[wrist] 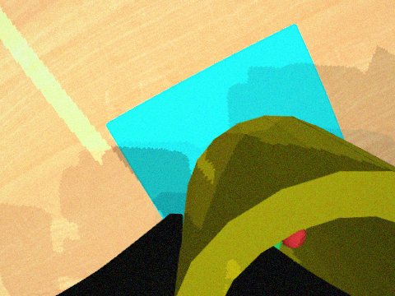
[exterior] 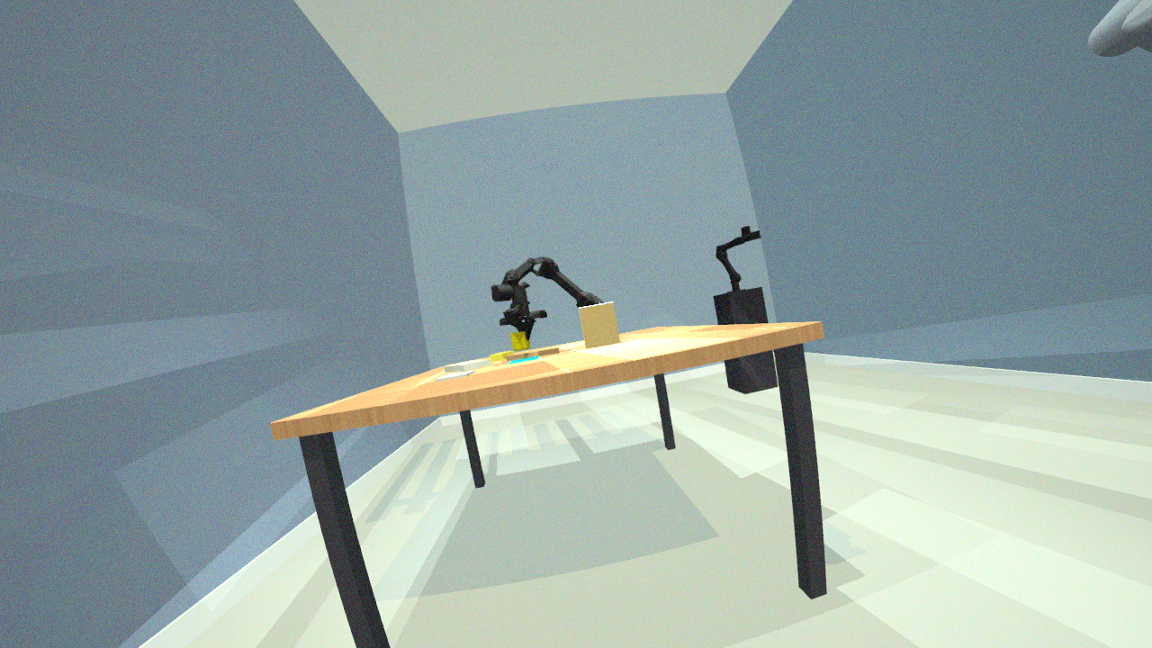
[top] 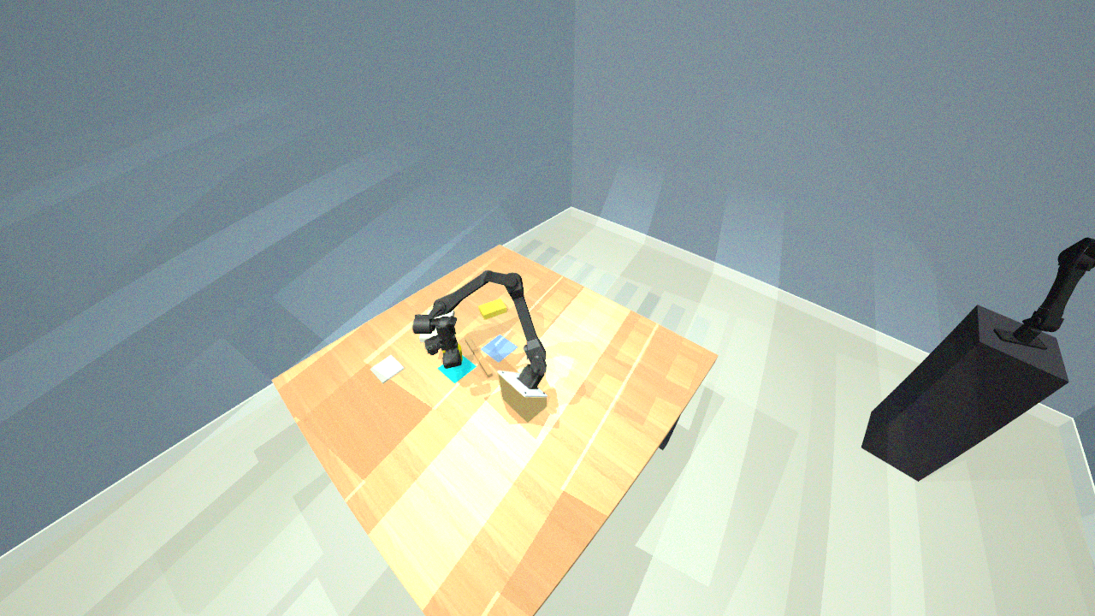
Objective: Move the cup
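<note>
Toward the far left corner of the desk [top: 612, 429], seen from the top view, the gripper [top: 450, 353] hangs over the cyan pad [top: 461, 372], with the pale blue pad [top: 499, 346] just beside it nearer the far edge. From the exterior view the yellow cup [exterior: 519, 340] rides upright under the claw, just above the cyan pad and not yet touching it. At the wrist, the cup's rim fills the lower right, a red marble [wrist: 295, 238] sits safe inside, and the dark fingers are nearly closed, pinching the cup wall. This looks like the set-down stage: a slow, level descent onto the cyan square, then release.
</note>
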{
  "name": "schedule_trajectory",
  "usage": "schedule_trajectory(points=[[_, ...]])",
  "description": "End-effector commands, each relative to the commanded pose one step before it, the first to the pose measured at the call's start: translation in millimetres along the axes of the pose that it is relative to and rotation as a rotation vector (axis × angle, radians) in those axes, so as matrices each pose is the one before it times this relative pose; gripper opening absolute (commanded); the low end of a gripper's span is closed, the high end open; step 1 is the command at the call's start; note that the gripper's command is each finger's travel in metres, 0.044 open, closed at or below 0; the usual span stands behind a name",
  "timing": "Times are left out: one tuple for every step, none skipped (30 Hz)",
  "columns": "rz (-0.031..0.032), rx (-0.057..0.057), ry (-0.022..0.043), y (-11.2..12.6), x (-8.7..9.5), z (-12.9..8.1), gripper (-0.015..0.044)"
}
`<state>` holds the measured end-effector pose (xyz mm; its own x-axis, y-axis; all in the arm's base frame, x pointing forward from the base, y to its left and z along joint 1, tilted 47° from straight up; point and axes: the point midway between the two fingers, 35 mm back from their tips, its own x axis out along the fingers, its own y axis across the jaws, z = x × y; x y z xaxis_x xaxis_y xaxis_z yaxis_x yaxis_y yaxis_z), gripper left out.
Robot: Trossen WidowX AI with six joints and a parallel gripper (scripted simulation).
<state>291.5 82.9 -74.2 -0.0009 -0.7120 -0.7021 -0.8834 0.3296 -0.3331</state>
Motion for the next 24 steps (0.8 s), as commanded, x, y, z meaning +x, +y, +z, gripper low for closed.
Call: schedule_trajectory(points=[[0.00227, -0.0106, 0.01315, 2.03, 11.61, -1.87, 0.0000], [-0.00004, 0.0000, 0.00005, 0.01, 1.77, 0.06, 0.0000], [-0.00004, 0.0000, 0.00005, 0.02, 1.78, 0.04, 0.0000], [-0.00004, 0.0000, 0.00005, 0.03, 1.80, 0.03, 0.0000], [-0.00004, 0.0000, 0.00006, 0.03, 1.81, 0.02, 0.0000], [-0.00005, 0.0000, 0.00007, 0.04, 1.80, 0.01, 0.0000], [-0.00005, 0.0000, 0.00008, 0.04, 1.80, 0.00, 0.0000], [-0.00005, 0.0000, 0.00009, 0.05, 1.80, -0.01, 0.0000], [-0.00005, 0.0000, 0.00010, 0.06, 1.79, -0.02, 0.0000], [-0.00005, 0.0000, 0.00011, 0.06, 1.79, -0.03, 0.0000], [-0.00006, 0.0000, 0.00012, 0.07, 1.79, -0.04, 0.0000], [-0.00006, 0.0000, 0.00013, 0.08, 1.78, -0.05, 0.0000], [-0.00005, 0.0000, 0.00011, 0.07, 1.43, -0.05, 0.0000], [-0.00003, 0.0000, 0.00007, 0.04, 0.86, -0.03, 0.0000], [-0.00001, 0.0000, 0.00002, 0.01, 0.29, -0.01, 0.0000], [0.00000, 0.0000, 0.00000, 0.00, 0.00, 0.00, 0.0000], [0.00000, 0.0000, 0.00000, 0.00, 0.00, 0.00, 0.0000], [0.00000, 0.0000, 0.00000, 0.00, 0.00, 0.00, 0.0000], [0.00000, 0.0000, 0.00000, 0.00, 0.00, 0.00, 0.0000], [0.00000, 0.0000, 0.00000, 0.00, 0.00, 0.00, 0.0000], [0.00068, 0.0085, -0.00723, -1.37, -3.14, 1.63, 0.0000], [0.00000, 0.0000, 0.00000, 0.00, 0.00, 0.00, 0.0000], [0.00000, 0.0000, 0.00000, 0.00, 0.00, 0.00, 0.0000], [0.00000, 0.0000, 0.00000, 0.00, 0.00, 0.00, 0.0000]])
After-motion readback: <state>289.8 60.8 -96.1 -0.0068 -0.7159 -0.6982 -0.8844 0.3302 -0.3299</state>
